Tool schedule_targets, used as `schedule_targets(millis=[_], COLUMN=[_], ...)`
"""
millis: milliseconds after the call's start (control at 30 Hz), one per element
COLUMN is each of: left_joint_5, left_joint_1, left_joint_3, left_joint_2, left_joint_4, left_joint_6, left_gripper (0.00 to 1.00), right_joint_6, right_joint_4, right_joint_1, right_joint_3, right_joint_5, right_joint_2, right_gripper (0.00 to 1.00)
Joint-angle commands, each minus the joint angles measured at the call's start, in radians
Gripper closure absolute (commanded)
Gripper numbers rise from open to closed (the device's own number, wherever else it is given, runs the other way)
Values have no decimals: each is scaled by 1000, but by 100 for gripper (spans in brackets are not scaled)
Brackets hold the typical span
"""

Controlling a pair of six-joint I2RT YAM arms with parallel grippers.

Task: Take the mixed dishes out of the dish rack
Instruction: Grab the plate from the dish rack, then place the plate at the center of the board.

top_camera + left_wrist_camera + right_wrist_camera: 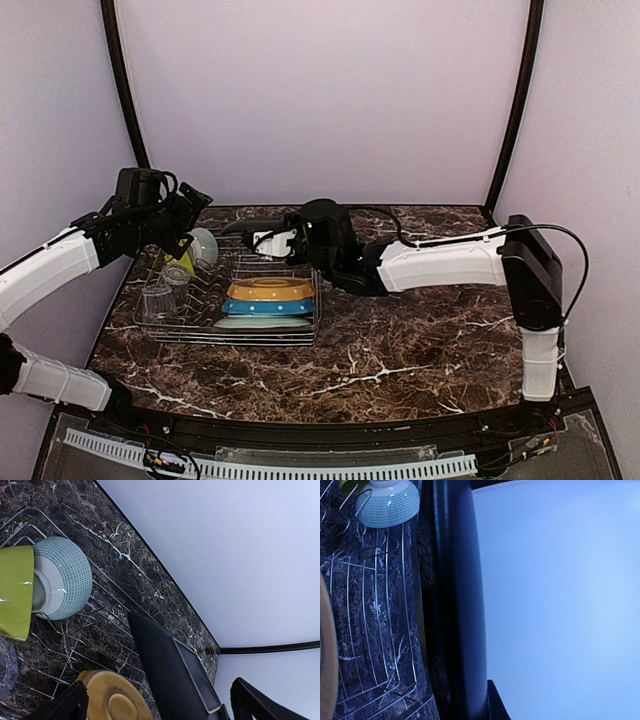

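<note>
The silver wire dish rack [190, 325] stands left of centre. In it stand a yellow plate [270, 289], a blue dotted plate [268, 307] and a pale-green plate [262, 323], two clear glasses [160, 300], a pale-green bowl [204, 245] and a yellow-green bowl [181, 263]. My right gripper [268, 240] is shut on the black square plate [250, 226] and holds it above the rack's back edge; the plate shows edge-on in the right wrist view [455, 605]. My left gripper [190, 212] is open and empty above the bowls, its fingers [65, 705] wide apart.
The dark marble table [400, 350] extends right of and in front of the rack. A pale wall with black corner posts [515, 110] closes the back. In the left wrist view the black plate [165, 665] hangs over the rack's far rail.
</note>
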Motion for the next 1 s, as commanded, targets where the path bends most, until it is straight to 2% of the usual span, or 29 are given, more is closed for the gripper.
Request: schedule_targets(millis=[0,233,467,500,533,967], left_joint_5=[-12,-50,-75,-73,-66,-52], left_joint_1=[5,5,5,5,5,5], left_joint_3=[-6,-12,-22,-24,-32,-42], left_joint_2=[-30,-56,-74,-74,-72,-83], left_joint_4=[-21,-31,-28,-27,-16,17], left_joint_6=[11,35,81,82,96,155], left_gripper=[0,0,0,0,0,0], right_joint_6=[28,105,417,487,656,1186], right_joint_4=[240,198,0,-43,-136,-340], right_joint_1=[11,5,-63,-84,-138,-512], right_joint_3=[8,-39,-89,-91,-107,-357], right_joint_5=[23,30,-1,-21,-74,-429], right_joint_2=[-123,-232,-395,-417,-472,-726], right_gripper=[100,100,100,100,100,100])
